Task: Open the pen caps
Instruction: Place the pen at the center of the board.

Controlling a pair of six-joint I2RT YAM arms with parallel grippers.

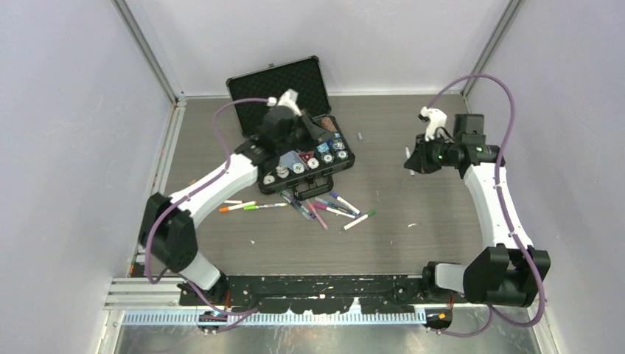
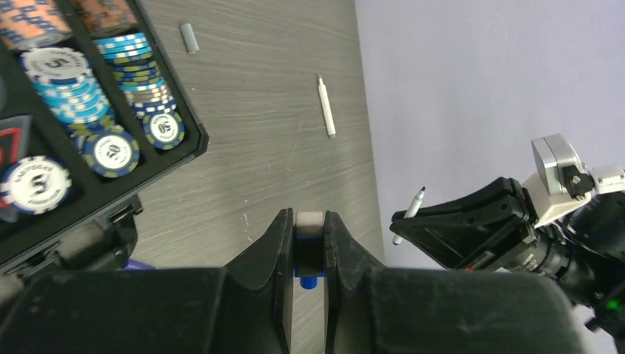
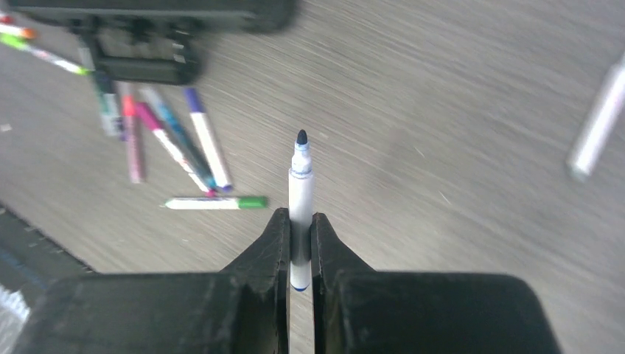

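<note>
My left gripper (image 2: 308,221) is shut on a short blue pen cap (image 2: 308,243) with a pale end, held above the table beside the black case. My right gripper (image 3: 298,217) is shut on a white pen (image 3: 299,184) whose dark blue tip is bare and points away from the jaws. In the left wrist view that right gripper (image 2: 402,221) and its pen (image 2: 410,212) hang off to the right, apart from the cap. In the top view the left gripper (image 1: 298,133) is over the case and the right gripper (image 1: 414,164) is at mid-right. More pens (image 1: 324,206) lie in a loose pile.
An open black case (image 1: 254,85) of poker chips (image 2: 110,151) stands at the back left. A grey cap (image 2: 190,37) and a white pen (image 2: 326,107) lie on the table beyond the left gripper. A green-ended pen (image 3: 214,202) lies near the pile. Walls close in both sides.
</note>
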